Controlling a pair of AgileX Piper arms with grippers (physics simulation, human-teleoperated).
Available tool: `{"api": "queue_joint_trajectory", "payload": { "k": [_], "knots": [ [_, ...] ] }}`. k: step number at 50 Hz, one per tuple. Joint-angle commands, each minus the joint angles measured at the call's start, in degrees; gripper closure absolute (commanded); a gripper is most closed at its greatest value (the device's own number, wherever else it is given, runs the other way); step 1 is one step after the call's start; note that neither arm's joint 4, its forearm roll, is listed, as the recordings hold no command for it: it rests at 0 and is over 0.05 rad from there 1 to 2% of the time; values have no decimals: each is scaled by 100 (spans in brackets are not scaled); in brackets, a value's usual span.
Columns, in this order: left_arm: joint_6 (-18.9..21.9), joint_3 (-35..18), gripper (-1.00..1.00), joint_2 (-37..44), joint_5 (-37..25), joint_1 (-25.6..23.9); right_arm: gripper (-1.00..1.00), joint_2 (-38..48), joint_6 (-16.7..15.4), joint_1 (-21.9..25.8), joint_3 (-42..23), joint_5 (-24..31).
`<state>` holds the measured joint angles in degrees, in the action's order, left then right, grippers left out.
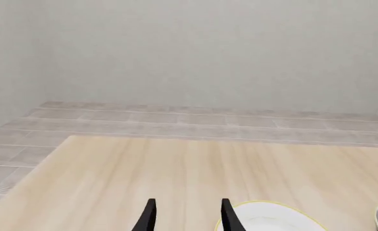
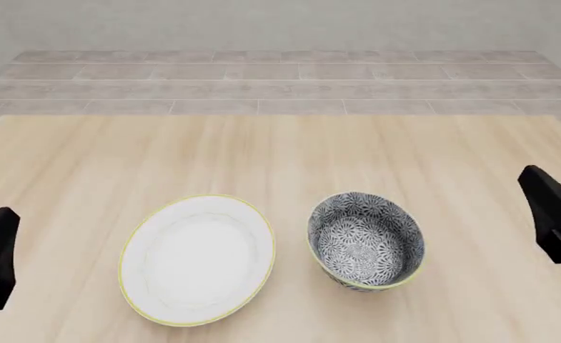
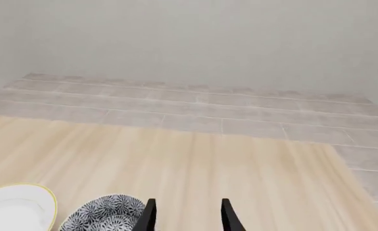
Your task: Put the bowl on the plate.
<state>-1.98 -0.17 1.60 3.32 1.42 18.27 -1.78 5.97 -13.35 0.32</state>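
Fingers apart on our left gripper (image 1: 186,215) and right gripper (image 3: 186,215), both empty. Floral bowl (image 2: 366,239) sits just right of white plate (image 2: 197,259), apart. Looks rigid, glazed, slippery; we'd pinch its rim wall.

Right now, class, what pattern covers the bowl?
The bowl carries a dense dark blue-grey and white floral pattern with a thin yellowish rim, clearest in the front view.

pale wood table (image 2: 280,150), grey tiled floor (image 2: 280,78), plain wall (image 2: 280,21).
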Motion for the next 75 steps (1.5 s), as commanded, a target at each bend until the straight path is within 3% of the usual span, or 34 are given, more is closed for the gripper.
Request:
{"api": "queue_joint_trajectory", "payload": {
  "k": [1, 18, 39, 55, 71, 73, 74, 75],
  "knots": [
    [-10, 6, -100, 199, 204, -24, -100, 1083, 67, 378, -524, -36],
    [-3, 9, -100, 611, 610, -7, -100, 2576, 337, 854, -1422, 304],
    [52, 13, -100, 965, 948, -21, -100, 3501, 694, 1021, -1858, 497],
    [63, 16, -100, 1059, 1049, -8, -100, 3459, 694, 956, -1798, 1094],
    [53, 16, -100, 786, 808, -25, -100, 3659, 697, 930, -1498, 891],
    [43, 16, -100, 769, 792, -20, -100, 3697, 671, 911, -1460, 855],
    [38, 16, -100, 764, 787, -20, -100, 3863, 493, 799, -1472, 853],
    [40, 16, -100, 757, 781, -21, -100, 3784, 600, 860, -1442, 812]
  ]
}}
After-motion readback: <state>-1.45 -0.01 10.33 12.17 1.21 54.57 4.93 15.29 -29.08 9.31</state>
